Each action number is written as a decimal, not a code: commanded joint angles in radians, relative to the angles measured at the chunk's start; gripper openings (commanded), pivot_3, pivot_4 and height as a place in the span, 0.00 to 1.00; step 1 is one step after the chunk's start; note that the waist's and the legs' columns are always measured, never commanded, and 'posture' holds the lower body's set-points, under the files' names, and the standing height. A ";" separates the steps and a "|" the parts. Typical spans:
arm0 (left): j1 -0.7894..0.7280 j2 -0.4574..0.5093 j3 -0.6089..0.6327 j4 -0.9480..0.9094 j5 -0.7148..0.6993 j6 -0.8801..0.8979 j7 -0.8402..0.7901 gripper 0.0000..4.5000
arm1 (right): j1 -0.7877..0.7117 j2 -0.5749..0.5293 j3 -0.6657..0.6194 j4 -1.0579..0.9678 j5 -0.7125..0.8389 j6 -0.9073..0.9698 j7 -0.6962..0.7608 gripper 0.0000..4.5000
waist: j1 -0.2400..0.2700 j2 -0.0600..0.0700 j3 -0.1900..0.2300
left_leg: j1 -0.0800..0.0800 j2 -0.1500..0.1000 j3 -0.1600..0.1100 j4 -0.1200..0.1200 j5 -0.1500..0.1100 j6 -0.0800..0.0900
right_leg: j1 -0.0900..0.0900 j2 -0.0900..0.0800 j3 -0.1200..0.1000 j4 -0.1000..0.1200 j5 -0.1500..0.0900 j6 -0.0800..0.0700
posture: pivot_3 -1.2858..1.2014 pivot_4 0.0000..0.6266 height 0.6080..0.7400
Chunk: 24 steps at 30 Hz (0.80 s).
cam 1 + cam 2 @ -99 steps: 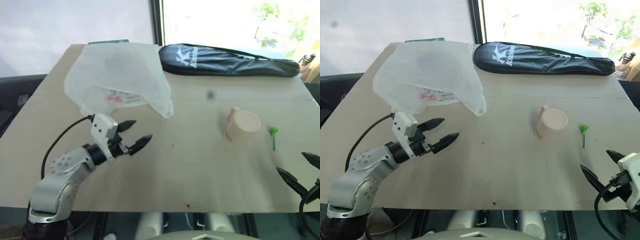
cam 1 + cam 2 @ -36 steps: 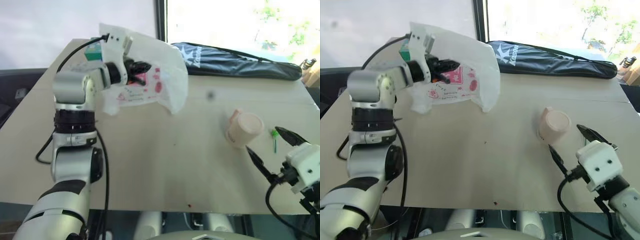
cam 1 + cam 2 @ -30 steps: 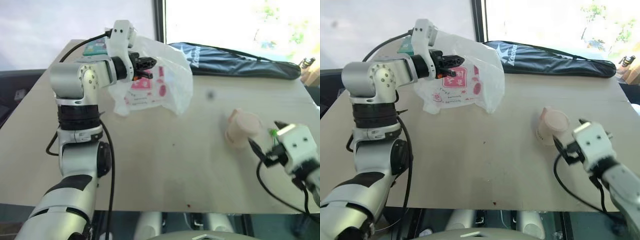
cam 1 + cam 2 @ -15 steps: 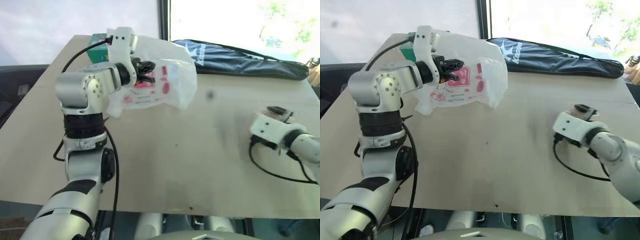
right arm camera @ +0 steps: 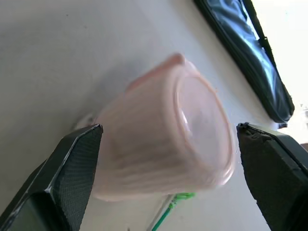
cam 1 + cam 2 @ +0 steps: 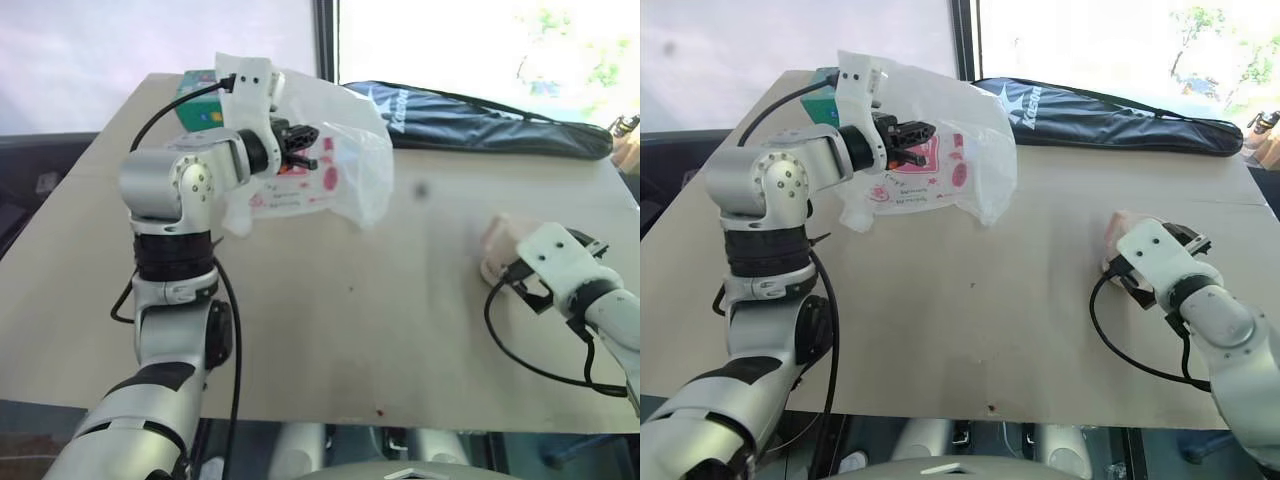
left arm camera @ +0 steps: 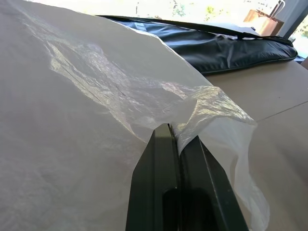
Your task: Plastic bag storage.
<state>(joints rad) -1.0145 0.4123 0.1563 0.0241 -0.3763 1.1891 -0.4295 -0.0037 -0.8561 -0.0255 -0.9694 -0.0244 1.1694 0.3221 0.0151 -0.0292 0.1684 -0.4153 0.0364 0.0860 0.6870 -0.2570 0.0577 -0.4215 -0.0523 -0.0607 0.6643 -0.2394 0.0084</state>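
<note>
Your left gripper pinches the plastic bag aloft at upper left; your right gripper's fingers spread wide, straddling the pink cup, likely to grasp it.

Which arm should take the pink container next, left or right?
Right. The right gripper has its jaws open on either side of the pink container; the left gripper is shut on the plastic bag.

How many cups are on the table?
1. The pink cup stands on the table, between the open fingers of the right gripper. More could hide behind the plastic bag the left gripper holds up.
</note>
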 commanded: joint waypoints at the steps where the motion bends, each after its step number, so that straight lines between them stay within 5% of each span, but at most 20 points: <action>1: -0.022 -0.004 -0.007 -0.011 -0.012 -0.025 0.001 0.01 | 0.006 -0.001 0.007 -0.066 -0.017 -0.016 -0.007 1.00 | -0.001 0.000 0.000 | 0.000 0.000 0.000 0.000 0.000 0.000 | 0.000 0.000 0.000 0.000 0.000 0.000 | 0.52 0.24 1.00; 8: -0.020 -0.004 -0.008 -0.019 -0.018 -0.020 0.004 0.01 | -0.051 0.167 -0.139 -0.077 0.047 0.073 0.022 1.00 | -0.002 0.000 0.000 | 0.001 0.000 0.000 0.000 0.000 0.000 | 0.000 0.002 0.000 0.000 0.000 0.000 | 0.52 0.24 1.00; 15: -0.008 -0.006 0.013 -0.045 -0.036 0.015 0.017 0.01 | -0.044 0.369 -0.574 -0.042 0.253 0.126 0.187 1.00 | 0.001 0.000 0.000 | 0.000 -0.001 -0.001 0.000 0.000 0.000 | 0.000 0.004 0.000 0.000 0.000 0.000 | 0.52 0.24 1.00; 24: -0.013 -0.012 0.022 -0.055 -0.052 0.029 0.035 0.01 | -0.065 0.547 -0.536 -0.021 0.542 0.260 0.290 1.00 | -0.006 0.002 0.000 | 0.002 0.001 0.000 -0.001 0.000 0.000 | 0.000 0.004 0.001 0.002 0.000 -0.001 | 0.52 0.24 1.00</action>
<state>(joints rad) -1.0133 0.3968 0.1577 0.0111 -0.4156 1.2199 -0.4052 -0.0548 -0.3391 -0.5710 -0.9229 0.4220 1.3934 0.5753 0.0093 -0.0267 0.1684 -0.4137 0.0369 0.0857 0.6860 -0.2568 0.0574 -0.4216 -0.0485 -0.0594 0.6665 -0.2393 0.0076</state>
